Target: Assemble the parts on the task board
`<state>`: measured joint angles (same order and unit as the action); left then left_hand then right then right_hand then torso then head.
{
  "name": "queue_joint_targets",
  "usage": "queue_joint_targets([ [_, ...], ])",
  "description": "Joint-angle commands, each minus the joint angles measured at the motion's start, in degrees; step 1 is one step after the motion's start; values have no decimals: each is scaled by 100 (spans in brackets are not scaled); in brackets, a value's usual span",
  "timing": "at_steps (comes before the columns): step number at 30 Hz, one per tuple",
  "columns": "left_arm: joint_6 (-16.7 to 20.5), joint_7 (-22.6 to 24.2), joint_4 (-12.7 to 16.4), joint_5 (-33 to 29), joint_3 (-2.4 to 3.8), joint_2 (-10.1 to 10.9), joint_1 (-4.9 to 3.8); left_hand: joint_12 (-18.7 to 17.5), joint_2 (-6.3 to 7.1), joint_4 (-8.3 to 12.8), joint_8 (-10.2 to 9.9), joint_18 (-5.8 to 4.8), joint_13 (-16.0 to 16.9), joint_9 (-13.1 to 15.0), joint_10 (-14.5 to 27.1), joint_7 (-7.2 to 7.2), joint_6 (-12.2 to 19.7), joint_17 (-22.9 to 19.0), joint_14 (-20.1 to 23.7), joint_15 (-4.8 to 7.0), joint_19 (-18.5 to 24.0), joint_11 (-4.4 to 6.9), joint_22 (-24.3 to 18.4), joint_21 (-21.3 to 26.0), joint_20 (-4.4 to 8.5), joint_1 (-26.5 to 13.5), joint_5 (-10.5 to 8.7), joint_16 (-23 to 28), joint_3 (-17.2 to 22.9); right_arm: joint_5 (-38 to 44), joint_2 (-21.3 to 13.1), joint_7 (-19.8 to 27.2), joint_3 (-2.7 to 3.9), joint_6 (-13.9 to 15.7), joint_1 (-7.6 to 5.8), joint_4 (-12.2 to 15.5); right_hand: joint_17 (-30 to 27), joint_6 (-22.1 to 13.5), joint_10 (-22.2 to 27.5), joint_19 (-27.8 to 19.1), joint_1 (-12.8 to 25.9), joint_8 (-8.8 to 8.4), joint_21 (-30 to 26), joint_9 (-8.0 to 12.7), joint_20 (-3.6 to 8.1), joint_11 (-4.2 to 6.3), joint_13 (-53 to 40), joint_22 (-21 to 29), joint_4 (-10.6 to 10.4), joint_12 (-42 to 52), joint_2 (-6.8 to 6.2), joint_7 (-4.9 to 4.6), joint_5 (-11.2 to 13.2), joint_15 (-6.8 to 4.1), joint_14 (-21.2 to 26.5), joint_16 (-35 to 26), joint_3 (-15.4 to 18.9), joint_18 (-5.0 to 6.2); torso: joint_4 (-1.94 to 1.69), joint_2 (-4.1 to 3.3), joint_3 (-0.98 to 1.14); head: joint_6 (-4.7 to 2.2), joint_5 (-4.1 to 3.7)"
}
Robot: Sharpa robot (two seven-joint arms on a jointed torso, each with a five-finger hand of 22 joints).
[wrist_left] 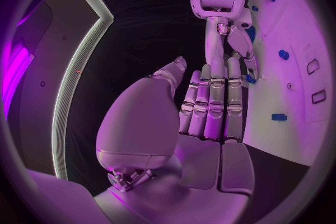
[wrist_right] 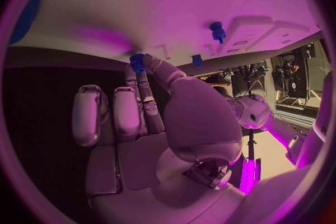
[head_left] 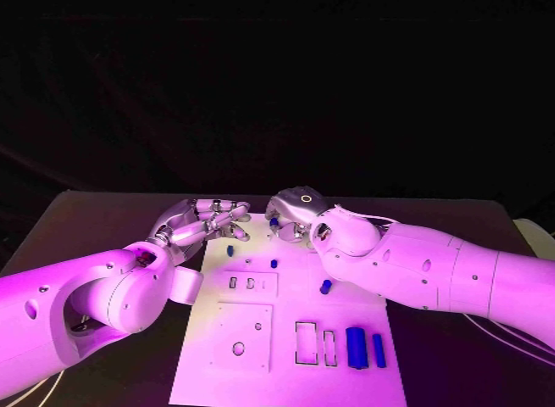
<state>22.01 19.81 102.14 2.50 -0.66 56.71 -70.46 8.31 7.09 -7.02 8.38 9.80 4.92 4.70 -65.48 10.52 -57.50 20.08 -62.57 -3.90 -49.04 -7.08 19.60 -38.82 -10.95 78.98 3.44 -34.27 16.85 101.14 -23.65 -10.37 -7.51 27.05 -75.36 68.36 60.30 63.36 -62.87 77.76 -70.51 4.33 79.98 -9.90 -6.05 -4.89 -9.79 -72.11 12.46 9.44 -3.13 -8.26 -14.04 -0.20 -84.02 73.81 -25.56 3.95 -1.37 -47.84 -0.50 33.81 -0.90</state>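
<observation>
step: right robot hand (head_left: 298, 212) sits at the far edge of the task board (head_left: 290, 373), thumb and a finger pinched on a small blue part (wrist_right: 137, 61); looks like it's seating or lifting that part at the board's far end, can't tell which.
right state: clamped on the blue part; remaining fingers curled in beside it.
left state: left robot hand (head_left: 202, 222) is just beside the board's far-left corner, fingers straight and side by side, thumb off to the side, nothing in it. Close to the right robot hand; touching or not, can't tell.
parts: two long blue pieces (head_left: 365, 348) lie side by side at the near right of the board, next to two empty rectangular slots (head_left: 315, 343). One small blue piece (head_left: 326, 287) near mid-board, two more small ones (head_left: 230, 251) toward the far end.
how to do it well: keep the pinch square to the board so the part doesn't cock. If inserting, line up over the hole first, push straight down, let go only once seated. Left robot hand could press on the board edge so the plate doesn't slide. Keep both sets of fingers from tangling; they're crowded.
surface: black counter (head_left: 82, 220), matte; white board lies flat on it.
room: dark behind the counter.
</observation>
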Motion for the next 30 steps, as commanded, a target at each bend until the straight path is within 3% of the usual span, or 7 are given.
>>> queue_joint_targets([
  [1, -115, 8, 6, -3, 3, -10, -13, -23, -22, -3, -24, 46, -5, -4, 42, 24, 5, 9, 58, 3, 32, -15, 11, -32, -4, -59, -18, -30, -33, -19, 14, 60, 5, -107, -3, -4, -44, -59, 68, -56, 33, -44, -62, -9, -21, -20, 89, 57, -36, -51, -93, -3, 44, 48, -72, -54, -9, 26, 1, -1, -3, -5, 3],
  [12, -119, -7, -5, -3, 3, -5, -15, -23, -22, -3, -24, 46, -5, -4, 42, 24, 5, 9, 58, 3, 32, -15, 11, -32, -4, -59, -18, -30, -33, -33, -58, 59, 5, 22, -3, 73, -258, -137, 292, -229, 94, -63, -236, -21, -74, -78, 229, 297, -117, -188, -234, -34, 69, 97, -17, -180, 10, 84, 0, -4, 3, -14, 13],
  [17, -115, -4, -25, -3, 3, 4, -15, -23, -22, -3, -24, 46, -5, -4, 42, 24, 5, 9, 58, 3, 32, -15, 11, -32, -4, -59, -18, -30, -33, -72, -202, 59, 5, 180, -3, 240, -393, -176, 429, -348, 108, -67, -366, -27, -95, -94, 292, 468, -172, -236, -313, -35, 78, 114, 16, -264, 98, 124, 8, 1, -1, -21, 19],
  [25, -118, -2, -111, -4, 2, 9, -16, -25, -25, -7, -27, 46, -5, -4, 45, 26, 7, 12, 63, 2, 38, -17, 15, -39, -5, -66, -18, -36, -37, -323, -796, 102, 77, 553, -58, 890, -539, -190, 382, -442, 51, -56, -503, -43, -100, -85, 331, 619, -262, -159, -322, -39, 39, 107, 46, -360, 196, 159, 42, 57, 5, -35, 34],
  [30, -137, 3, -174, -16, 2, 1, -16, -21, -39, 2, -21, 47, -1, 0, 34, 4, -8, 18, 74, 6, 53, -6, 22, -52, -9, -47, -17, -47, -28, -1035, -1373, 155, 127, 403, -181, 1351, -416, -242, -218, -274, 89, -72, -391, -42, -69, -9, 262, 415, -368, 125, -332, -63, 1, 56, -3, -281, 207, 116, 72, 112, 2, -26, 6],
])
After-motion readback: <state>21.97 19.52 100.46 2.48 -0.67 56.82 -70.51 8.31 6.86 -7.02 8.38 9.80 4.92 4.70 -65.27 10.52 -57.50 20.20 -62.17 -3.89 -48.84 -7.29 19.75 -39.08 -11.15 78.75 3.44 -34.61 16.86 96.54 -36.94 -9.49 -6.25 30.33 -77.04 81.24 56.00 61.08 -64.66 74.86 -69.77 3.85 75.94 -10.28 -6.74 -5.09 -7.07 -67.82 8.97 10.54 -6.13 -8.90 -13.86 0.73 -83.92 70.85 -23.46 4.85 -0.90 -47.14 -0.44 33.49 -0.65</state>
